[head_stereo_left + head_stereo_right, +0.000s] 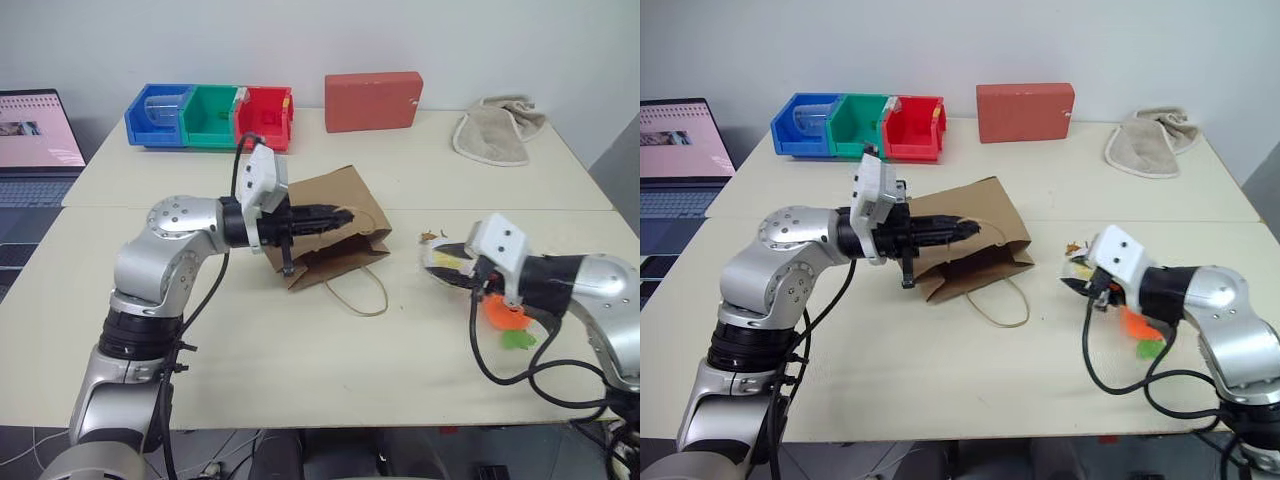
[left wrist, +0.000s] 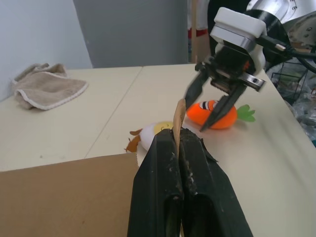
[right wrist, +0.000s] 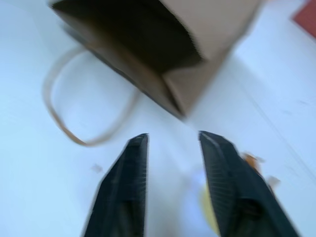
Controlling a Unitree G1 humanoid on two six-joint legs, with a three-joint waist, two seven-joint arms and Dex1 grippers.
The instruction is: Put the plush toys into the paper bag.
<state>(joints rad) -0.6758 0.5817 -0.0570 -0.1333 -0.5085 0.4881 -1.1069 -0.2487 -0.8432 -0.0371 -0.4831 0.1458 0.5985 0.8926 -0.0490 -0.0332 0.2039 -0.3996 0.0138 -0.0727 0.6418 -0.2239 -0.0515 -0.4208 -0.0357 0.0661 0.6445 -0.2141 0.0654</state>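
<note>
The brown paper bag [image 1: 335, 240] lies on its side mid-table, its mouth toward me and one loop handle [image 1: 358, 292] resting on the table. My left gripper [image 1: 338, 216] is shut on a thin brown strip at the bag's upper rim, seen close in the left wrist view [image 2: 177, 136]. The white egg toy [image 2: 154, 133] and the orange carrot toy [image 2: 217, 114] lie on the table to the right of the bag. My right gripper [image 2: 208, 107] hangs open just above them with nothing between its fingers [image 3: 126, 177].
A red block [image 1: 372, 100] and a beige towel [image 1: 497, 130] sit at the table's far edge. Blue, green and red bins [image 1: 212, 115] stand at the back left. A laptop [image 1: 35, 140] sits on another table further left.
</note>
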